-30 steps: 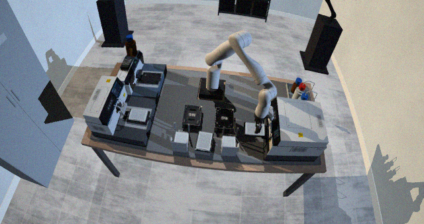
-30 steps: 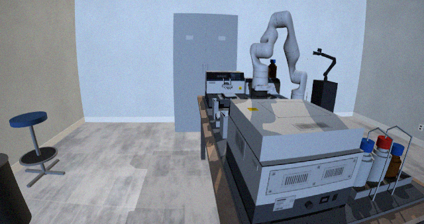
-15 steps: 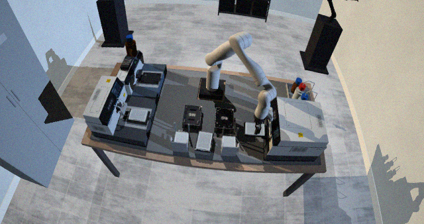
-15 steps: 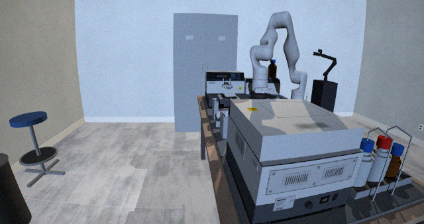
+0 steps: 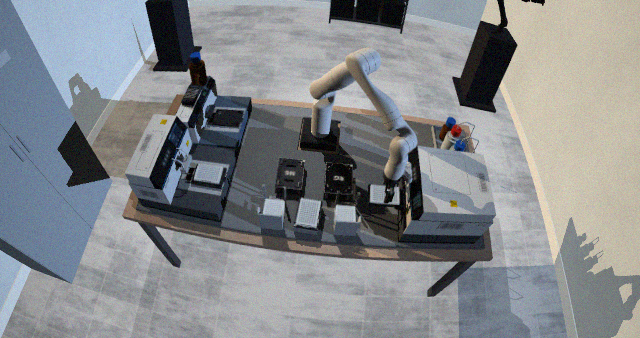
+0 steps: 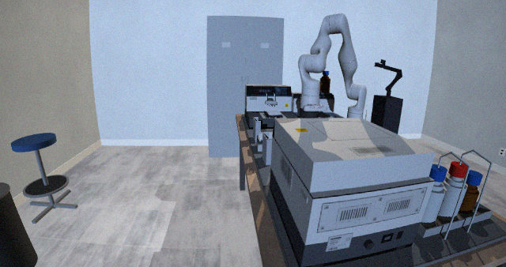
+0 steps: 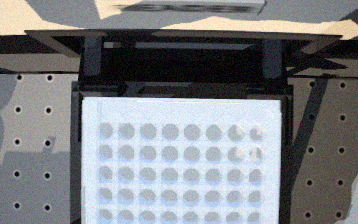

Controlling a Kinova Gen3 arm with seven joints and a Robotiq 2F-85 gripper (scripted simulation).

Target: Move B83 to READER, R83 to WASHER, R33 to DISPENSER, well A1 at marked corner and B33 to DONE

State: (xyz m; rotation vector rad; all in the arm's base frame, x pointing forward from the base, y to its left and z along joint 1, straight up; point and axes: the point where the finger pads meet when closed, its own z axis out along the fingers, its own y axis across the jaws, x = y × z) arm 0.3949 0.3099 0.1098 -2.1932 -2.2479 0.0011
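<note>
Our gripper (image 5: 385,194) hangs wide open and holds nothing. Right below it, the flat white plastic plate with round wells (image 7: 180,160) sits on the dark tray at the big grey reader's (image 5: 452,188) nine o'clock side. We think it is light, stiff and slippery, so we should pinch its side walls.

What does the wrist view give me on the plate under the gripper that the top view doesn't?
Wrist view only: the white plate's individual wells, its edge lying square in the dark carrier, and the perforated deck on both sides. No fingers show in it.

Top view only: the arm's wrist reaching down over that plate beside the large grey instrument, plus the other stations along the table.

Both: the same white plate, lying flat and not gripped; the gripper is open.
</note>
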